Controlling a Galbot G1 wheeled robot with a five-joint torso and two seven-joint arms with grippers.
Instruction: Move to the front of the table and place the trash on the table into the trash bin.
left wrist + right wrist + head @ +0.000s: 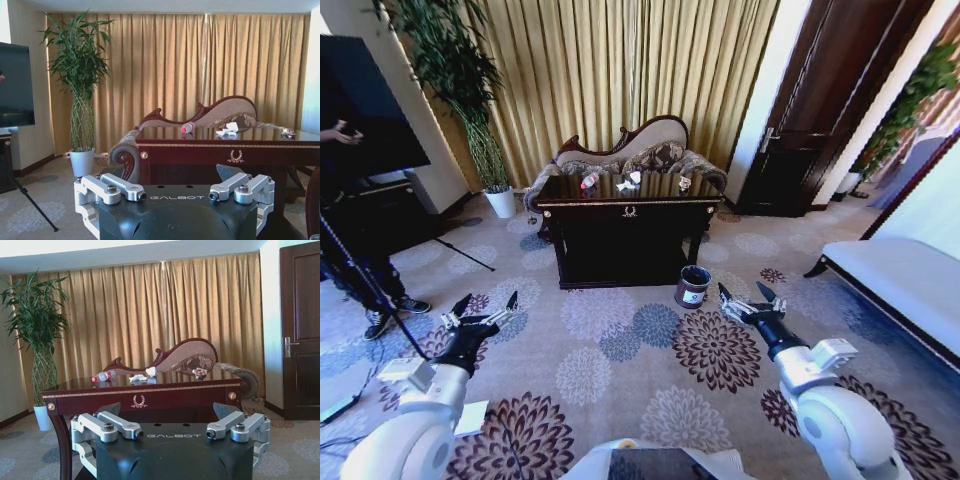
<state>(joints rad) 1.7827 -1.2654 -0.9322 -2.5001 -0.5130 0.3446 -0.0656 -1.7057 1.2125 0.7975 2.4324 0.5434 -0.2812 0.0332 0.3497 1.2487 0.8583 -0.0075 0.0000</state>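
Note:
The dark glossy table (630,204) stands ahead across the carpet. On its top lie the trash: a clear bottle (589,180) with a red label, a crumpled white paper scrap (628,181) and another scrap (685,183). The small dark trash bin (693,286) sits on the floor by the table's front right corner. My left gripper (486,302) and right gripper (745,293) hover open and empty over the carpet, well short of the table. The left wrist view has the bottle (187,128) and paper (227,129) on the table (225,145); the right wrist view shows the bottle (103,376) and paper (142,376).
A chaise sofa (650,150) stands behind the table before gold curtains. A tall plant in a white pot (501,202) is at back left, a long white bench (910,280) at right. A tripod (365,275) and a person's legs are at left. Patterned carpet lies open ahead.

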